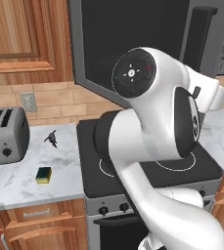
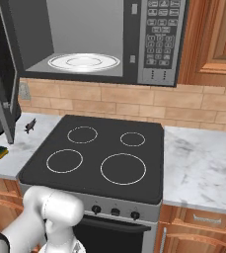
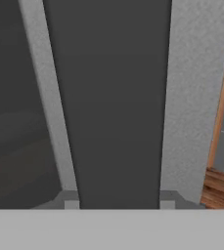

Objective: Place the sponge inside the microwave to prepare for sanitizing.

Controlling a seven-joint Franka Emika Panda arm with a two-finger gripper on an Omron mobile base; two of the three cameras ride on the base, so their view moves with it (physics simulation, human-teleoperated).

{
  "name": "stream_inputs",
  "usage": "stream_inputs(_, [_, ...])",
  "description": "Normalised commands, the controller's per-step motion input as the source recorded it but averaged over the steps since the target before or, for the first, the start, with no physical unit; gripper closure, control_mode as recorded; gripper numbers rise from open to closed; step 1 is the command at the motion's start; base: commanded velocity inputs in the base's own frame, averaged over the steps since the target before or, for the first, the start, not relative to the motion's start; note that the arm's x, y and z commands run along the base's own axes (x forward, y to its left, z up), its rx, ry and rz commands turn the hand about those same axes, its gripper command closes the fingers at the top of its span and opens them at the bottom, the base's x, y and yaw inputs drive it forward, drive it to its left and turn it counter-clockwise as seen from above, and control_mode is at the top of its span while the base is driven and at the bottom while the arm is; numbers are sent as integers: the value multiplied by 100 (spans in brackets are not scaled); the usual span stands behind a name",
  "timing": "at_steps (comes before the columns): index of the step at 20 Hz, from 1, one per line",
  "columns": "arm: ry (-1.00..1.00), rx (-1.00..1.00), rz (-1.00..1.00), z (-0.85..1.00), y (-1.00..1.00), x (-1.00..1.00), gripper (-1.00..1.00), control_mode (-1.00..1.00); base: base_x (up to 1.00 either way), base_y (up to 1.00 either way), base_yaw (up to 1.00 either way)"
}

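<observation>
One sponge (image 1: 43, 175) lying flat on the desk (image 1: 15, 183) at lower left, near one toaster (image 1: 5, 135) and one spiky grey object (image 1: 51, 138), well apart from the one open microwave (image 2: 92, 42) at the top; pincer fingers wide apart, with the microwave door handle between them.

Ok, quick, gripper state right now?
Gripper: fingers wide apart, with the microwave door handle between them; the sponge lies on the counter.
</observation>
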Motion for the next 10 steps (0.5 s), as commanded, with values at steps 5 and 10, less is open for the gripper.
stream_inputs(5, [-2, 0, -8, -4, 62, -3, -100, -100, 0, 0, 0])
stream_inputs(10, [-1, 0, -8, -3, 49, 0, -100, -100, 0, 0, 0])
